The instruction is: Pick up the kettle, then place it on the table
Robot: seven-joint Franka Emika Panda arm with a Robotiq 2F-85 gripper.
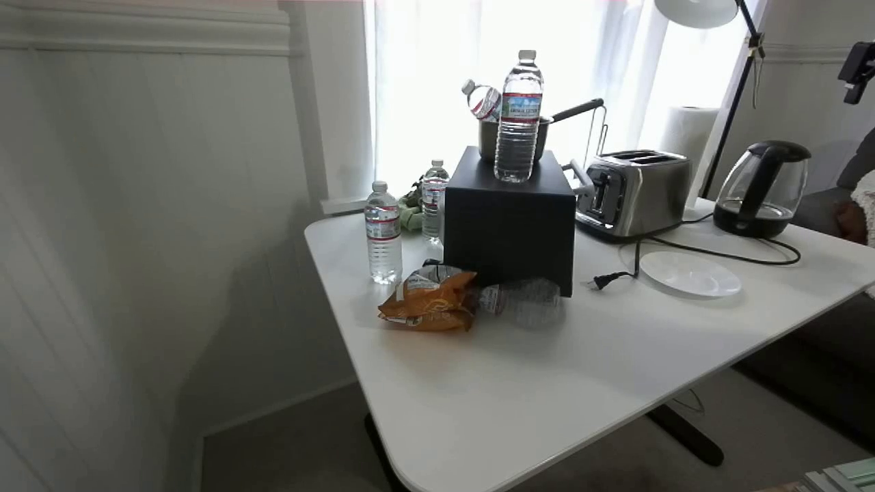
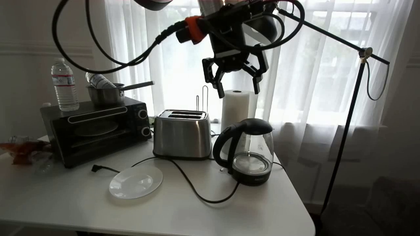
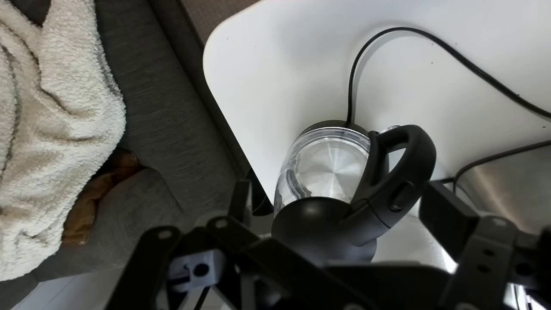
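Observation:
The kettle stands upright on the white table near one end, with a clear glass body, black lid, base and curved handle. It shows in both exterior views (image 1: 760, 195) (image 2: 252, 162) and in the wrist view (image 3: 329, 165). The table shows in both exterior views (image 1: 547, 410) (image 2: 170, 216) and in the wrist view (image 3: 267, 73). My gripper (image 2: 239, 88) is open and empty, above the kettle and apart from it. In the wrist view the open fingers (image 3: 344, 209) frame the lid and handle. Part of it shows at the right edge of an exterior view (image 1: 858, 72).
A chrome toaster (image 2: 182, 134) and a paper towel roll (image 2: 235, 108) stand beside the kettle. A black cord (image 2: 210, 200) and white plate (image 2: 136, 182) lie near. A black toaster oven (image 2: 98, 131) carries a pot and bottles. A lamp pole (image 2: 344, 137) stands behind.

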